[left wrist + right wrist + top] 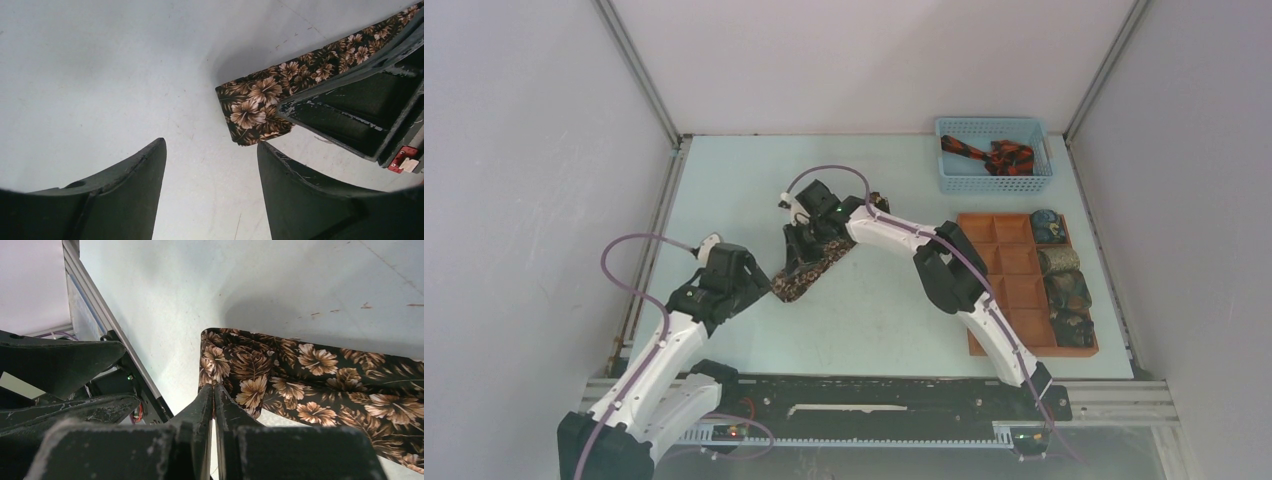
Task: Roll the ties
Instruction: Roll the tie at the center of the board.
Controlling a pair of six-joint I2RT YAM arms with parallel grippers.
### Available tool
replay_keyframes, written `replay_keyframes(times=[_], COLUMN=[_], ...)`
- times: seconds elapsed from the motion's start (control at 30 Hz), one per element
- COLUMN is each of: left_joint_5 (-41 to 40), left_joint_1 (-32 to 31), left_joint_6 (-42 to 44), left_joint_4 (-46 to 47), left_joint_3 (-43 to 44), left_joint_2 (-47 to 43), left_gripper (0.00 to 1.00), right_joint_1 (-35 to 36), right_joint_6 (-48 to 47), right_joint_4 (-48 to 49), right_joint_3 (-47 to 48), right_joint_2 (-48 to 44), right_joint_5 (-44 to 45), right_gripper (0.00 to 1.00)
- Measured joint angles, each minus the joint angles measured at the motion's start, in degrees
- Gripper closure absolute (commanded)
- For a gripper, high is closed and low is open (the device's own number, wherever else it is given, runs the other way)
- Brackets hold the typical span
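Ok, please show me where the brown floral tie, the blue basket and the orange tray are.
brown floral tie [799, 280], top external view, its near end.
blue basket [994, 183], top external view, its front wall.
orange tray [1016, 292], top external view, an empty compartment.

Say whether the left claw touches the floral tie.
Cannot tell. Left wrist view: the left claw, open, has one fingertip bordering the floral tie; height unclear.

The top camera looks down from high at the near side, far enough off to take in the whole counter [754, 180]. Each wrist camera peers past its own jaws, close above the counter, and the right one faces left. All three share the floral tie [255, 102] at its near-left end.
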Motion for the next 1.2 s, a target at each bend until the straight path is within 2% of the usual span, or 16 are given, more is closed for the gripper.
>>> replay_keyframes(times=[0.47,0.67,1.1,1.2], left_joint_5=[1.27,2.58,3.48,3.48], left_joint_1=[0.02,0.04,0.39,0.50], left_joint_6=[0.07,0.13,1.18,1.55], left_joint_4=[3.54,6.19,7.28,7.28], left_joint_3=[-0.90,-1.73,-2.69,-2.69], left_joint_2=[3.17,4.52,5.88,5.88], left_gripper=[0.31,0.31,0.31,0.30], right_joint_1=[-1.90,-2.08,-1.01,-1.07], right_joint_6=[0.07,0.02,-0.68,-0.76], right_joint_4=[3.37,3.32,0.50,-0.39], right_joint_3=[-5.31,-5.09,-1.16,-0.70], right_joint_2=[0.00,0.00,0.00,0.00], right_joint_5=[-1.49,-1.68,-0.52,0.20], right_gripper=[0.94,0.84,0.76,0.70])
